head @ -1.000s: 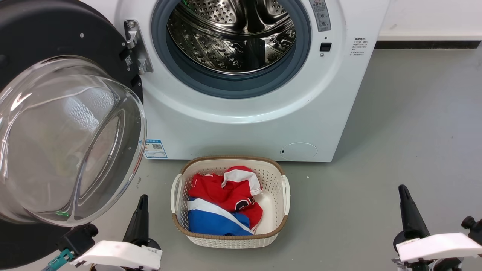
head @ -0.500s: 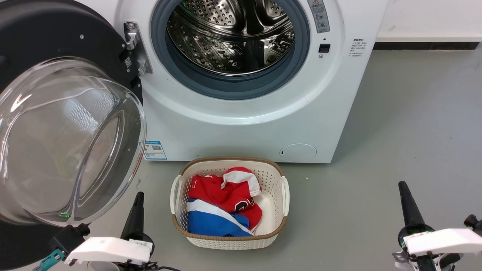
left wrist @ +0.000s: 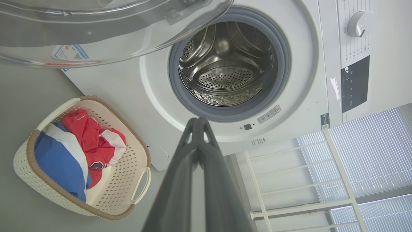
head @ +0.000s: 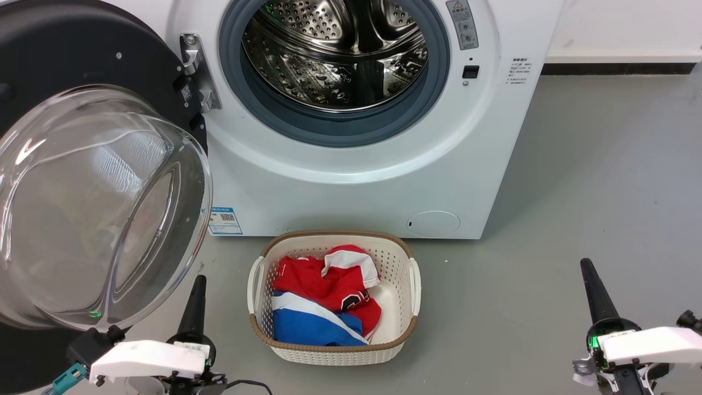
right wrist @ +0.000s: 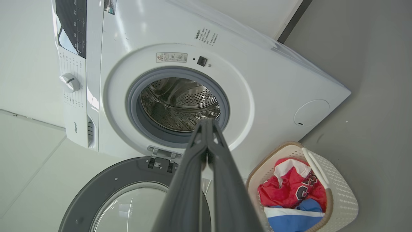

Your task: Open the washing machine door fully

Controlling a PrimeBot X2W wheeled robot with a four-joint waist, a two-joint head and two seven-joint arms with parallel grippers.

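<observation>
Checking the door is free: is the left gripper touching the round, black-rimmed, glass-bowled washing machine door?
Apart. The left wrist view shows the left gripper bare to its tips, with the washing machine door off at that view's top edge.

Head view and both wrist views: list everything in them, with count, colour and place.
washing machine: one, white, before the wall
washing machine door: one, black rim with clear glass bowl, swung open left of the drum opening
drum opening: one, steel with grey gasket, machine front
hinge: one, metal, between door and opening
dial: one, white, machine's control panel
laundry basket: one, cream with brown rim, on the floor before the machine
clothes: a bundle, red, white and blue, in the basket
floor: grey
left gripper: one, dark fingers, shut, beside the door's glass
right gripper: one, dark fingers, shut, right of the basket
</observation>
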